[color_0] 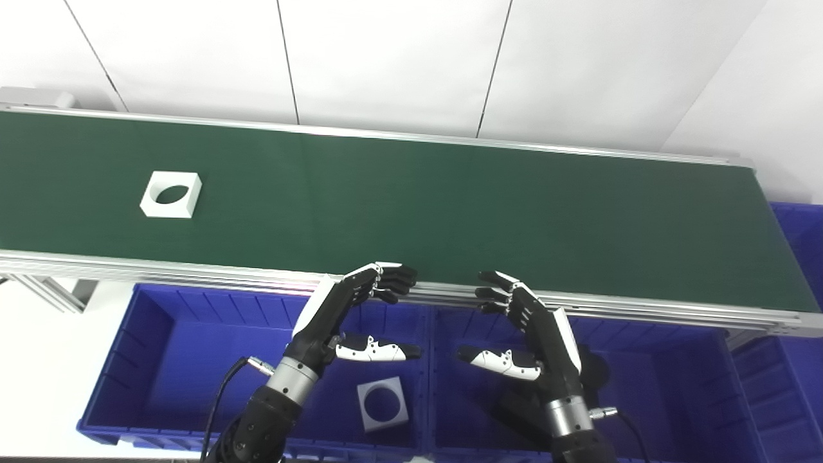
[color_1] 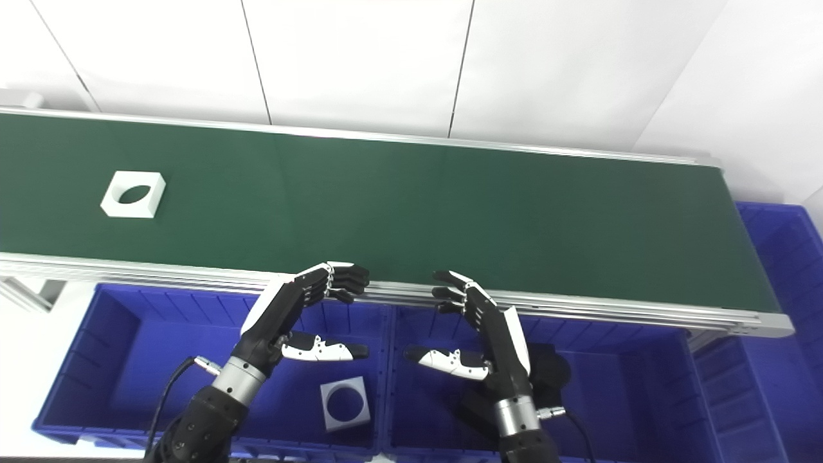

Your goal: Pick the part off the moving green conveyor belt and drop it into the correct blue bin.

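Fingers, left hand (color_0: 347, 315): apart, curled forward, thumb out to 3 o'clock; nothing held.
Fingers, right hand (color_0: 527, 328): apart, curled forward, thumb out to 9 o'clock; nothing held.
Hands, position: side by side over the bins, fingertips at the near rail of the belt, palms facing each other, well apart from the part on the belt.
Belt (color_0: 450, 206): green, running from 9 o'clock to 3 o'clock across the middle, with silver rails.
Part (color_0: 170, 194): white square block with a round hole, flat on the belt at 9 o'clock, untouched.
Left bin (color_0: 161, 360): blue, below the belt at 7 o'clock; a second white block (color_0: 383, 403) with a round hole lies in it, below the left thumb.
Middle bin (color_0: 675, 386): blue, touching the left bin, under the right hand.
Side bin (color_0: 797, 225): blue, at 3 o'clock past the belt's end, partly in view.
Wall (color_0: 386, 58): white panels behind the belt at 12 o'clock.
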You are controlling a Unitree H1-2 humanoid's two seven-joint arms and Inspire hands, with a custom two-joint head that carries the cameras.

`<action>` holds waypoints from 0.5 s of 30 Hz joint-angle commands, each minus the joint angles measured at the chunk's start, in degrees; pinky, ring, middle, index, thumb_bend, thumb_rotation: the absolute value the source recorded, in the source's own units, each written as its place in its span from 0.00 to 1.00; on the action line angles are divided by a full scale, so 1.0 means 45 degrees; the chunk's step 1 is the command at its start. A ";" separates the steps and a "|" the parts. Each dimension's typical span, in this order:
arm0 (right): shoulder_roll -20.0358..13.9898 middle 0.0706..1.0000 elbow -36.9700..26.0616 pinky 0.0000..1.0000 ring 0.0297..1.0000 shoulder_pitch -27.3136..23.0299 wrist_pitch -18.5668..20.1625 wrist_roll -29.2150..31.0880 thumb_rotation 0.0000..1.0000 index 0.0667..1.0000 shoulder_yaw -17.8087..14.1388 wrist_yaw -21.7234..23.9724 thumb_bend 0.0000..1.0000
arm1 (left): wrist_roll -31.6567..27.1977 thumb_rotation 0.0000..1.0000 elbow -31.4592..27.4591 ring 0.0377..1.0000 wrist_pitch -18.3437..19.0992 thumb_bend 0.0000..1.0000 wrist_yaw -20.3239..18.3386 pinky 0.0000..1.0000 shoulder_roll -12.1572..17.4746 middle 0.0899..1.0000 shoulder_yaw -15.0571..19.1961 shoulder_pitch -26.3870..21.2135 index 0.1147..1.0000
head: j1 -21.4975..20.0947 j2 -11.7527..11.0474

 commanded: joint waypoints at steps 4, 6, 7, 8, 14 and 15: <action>-0.0025 0.81 0.0140 0.65 0.74 -0.0403 -0.0751 0.0215 0.24 0.75 0.0007 0.0082 0.79 | -0.0052 0.00 -0.0091 0.67 -0.0605 0.72 0.0174 0.62 -0.0102 0.68 -0.0034 -0.0306 0.67 | 0.1197 -0.0253; -0.0125 0.81 0.0320 0.65 0.74 -0.0470 -0.0753 0.0459 0.24 0.75 -0.0061 0.0197 0.79 | 0.0079 0.00 0.0170 0.67 -0.0748 0.72 0.0231 0.62 -0.0182 0.68 -0.0104 -0.0399 0.67 | 0.1925 -0.0442; -0.0204 0.81 0.0452 0.66 0.74 -0.0510 -0.0754 0.0641 0.24 0.75 -0.0114 0.0297 0.79 | 0.0212 0.00 0.0391 0.67 -0.0908 0.72 0.0306 0.62 -0.0236 0.68 -0.0159 -0.0472 0.67 | 0.2157 -0.0522; -0.0302 0.82 0.0584 0.67 0.74 -0.0545 -0.0755 0.0756 0.23 0.75 -0.0157 0.0378 0.78 | 0.0336 0.00 0.0637 0.67 -0.1071 0.72 0.0391 0.61 -0.0296 0.68 -0.0210 -0.0546 0.67 | 0.2377 -0.0621; -0.0450 0.82 0.1156 0.69 0.75 -0.0621 -0.0759 0.1174 0.24 0.75 -0.0485 0.0729 0.80 | 0.0707 0.00 0.1871 0.66 -0.1745 0.72 0.0958 0.61 -0.0567 0.68 -0.0278 -0.0805 0.67 | 0.2693 -0.1206; -0.0462 0.82 0.1276 0.69 0.75 -0.0633 -0.0759 0.1187 0.24 0.75 -0.0532 0.0784 0.80 | 0.0876 0.00 0.2054 0.66 -0.1815 0.72 0.1120 0.61 -0.0528 0.68 -0.0342 -0.0847 0.67 | 0.2794 -0.1497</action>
